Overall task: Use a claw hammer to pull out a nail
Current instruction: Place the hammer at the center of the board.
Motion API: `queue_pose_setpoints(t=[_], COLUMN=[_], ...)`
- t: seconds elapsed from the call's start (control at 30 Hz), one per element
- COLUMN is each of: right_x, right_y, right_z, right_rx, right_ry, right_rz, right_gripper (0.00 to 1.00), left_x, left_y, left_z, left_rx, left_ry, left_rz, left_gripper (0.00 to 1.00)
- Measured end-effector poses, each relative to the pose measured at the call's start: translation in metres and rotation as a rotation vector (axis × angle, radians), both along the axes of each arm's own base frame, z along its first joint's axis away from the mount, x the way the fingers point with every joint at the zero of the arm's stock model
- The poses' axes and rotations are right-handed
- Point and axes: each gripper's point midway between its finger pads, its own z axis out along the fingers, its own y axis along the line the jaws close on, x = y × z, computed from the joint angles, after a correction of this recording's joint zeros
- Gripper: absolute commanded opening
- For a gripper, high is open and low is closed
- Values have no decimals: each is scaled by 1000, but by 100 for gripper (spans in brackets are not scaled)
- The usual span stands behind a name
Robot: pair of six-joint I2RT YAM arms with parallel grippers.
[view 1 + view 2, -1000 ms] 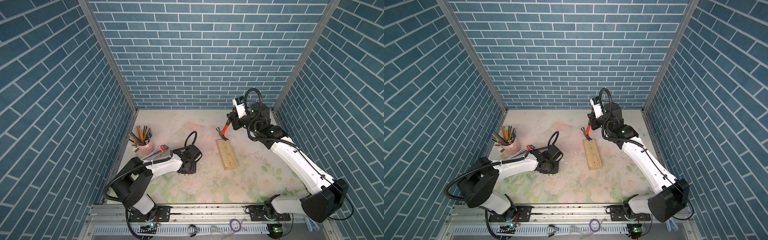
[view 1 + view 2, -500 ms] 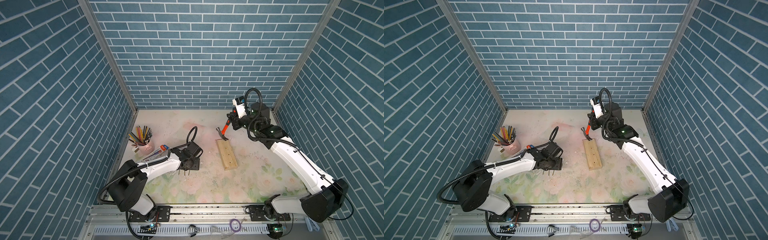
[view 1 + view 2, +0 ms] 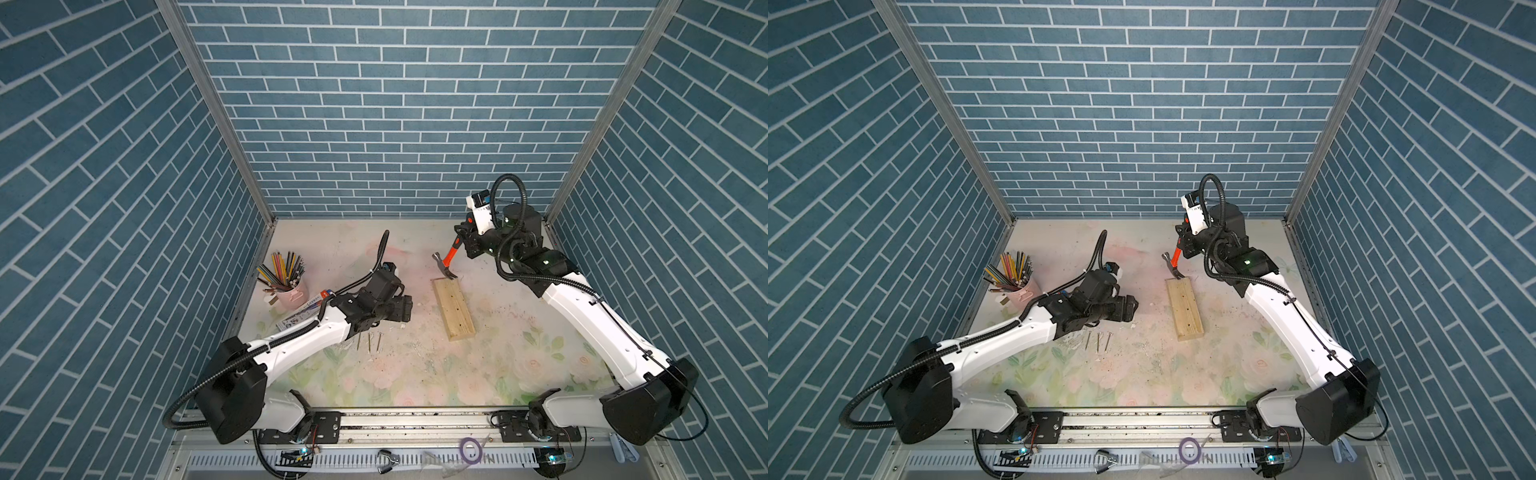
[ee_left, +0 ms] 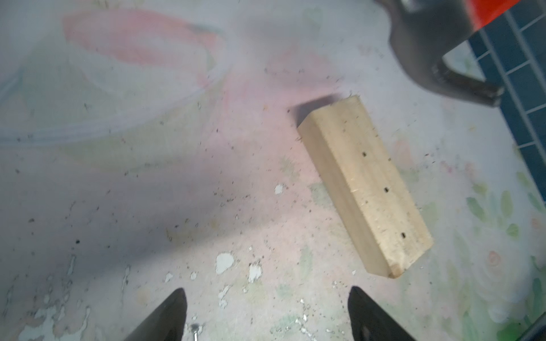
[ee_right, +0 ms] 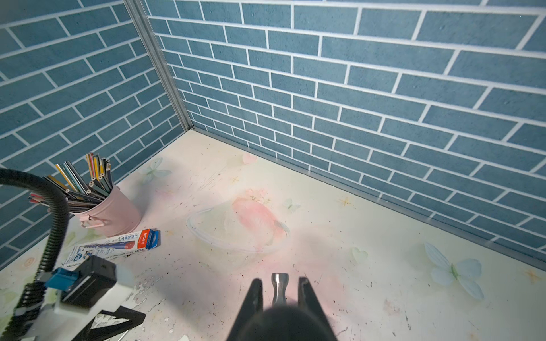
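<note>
Blue brick-pattern walls [image 3: 395, 104] are seen round a scuffed floral tabletop [image 3: 436, 374]. At centre-left of both top views, a pink cup [image 3: 294, 296] is packed with coloured pencils [image 3: 282, 268], fanned out. A marker box [image 3: 300, 316] is laid flat just beside it. A wood block [image 3: 454, 308] is laid at centre; three empty holes are noted in its top face in the left wrist view. The claw hammer [image 3: 448, 258] is held right of centre, head down, claw in the air, well clear of the block. The right gripper [image 3: 462, 243] is clamped on its handle. The left gripper [image 4: 267, 317] is spread wide, empty, near three nails [image 3: 369, 343] lying flat.
</note>
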Motion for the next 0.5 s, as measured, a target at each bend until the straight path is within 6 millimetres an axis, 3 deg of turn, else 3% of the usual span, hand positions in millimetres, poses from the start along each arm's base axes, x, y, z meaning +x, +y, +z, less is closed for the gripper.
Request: queue_pose_setpoints(t=[0.33, 0.5], right_x=[-1, -4], right_y=[-4, -1], right_z=[18, 22], right_rx=[50, 69], right_ry=[24, 50], right_rz=[20, 46], right_gripper=[0, 0], left_x=[31, 40], left_y=[-36, -59], left_z=[97, 133], left_rx=[-143, -186], left_ry=[-384, -541], left_rz=[-133, -222], left_gripper=[86, 86])
